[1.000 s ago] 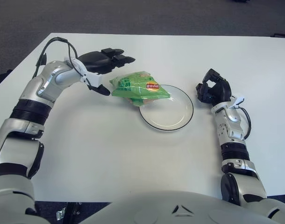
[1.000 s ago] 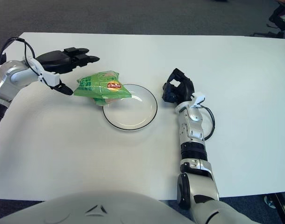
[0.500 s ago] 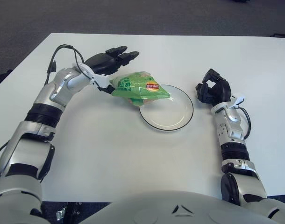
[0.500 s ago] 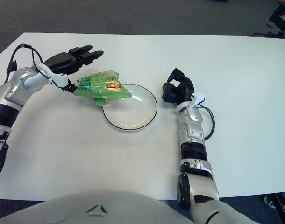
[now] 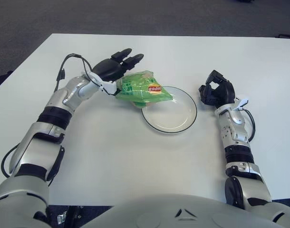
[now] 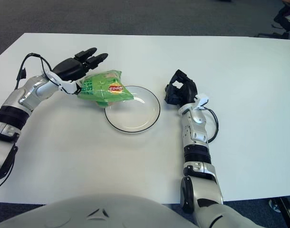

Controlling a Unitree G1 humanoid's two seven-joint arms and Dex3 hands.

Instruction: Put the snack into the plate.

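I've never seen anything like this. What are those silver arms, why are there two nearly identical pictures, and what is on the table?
The silver arms belong to a humanoid robot. Both pictures come from a two-eyed camera on its head, looking down, so they nearly match. On the white table stands a round white plate with a dark rim. A green crinkly snack bag lies partly over the plate's left edge. The left robot hand, black fingers spread, is against the bag's left end without gripping it. The right robot hand shows right of the plate, fingers curled, holding nothing.
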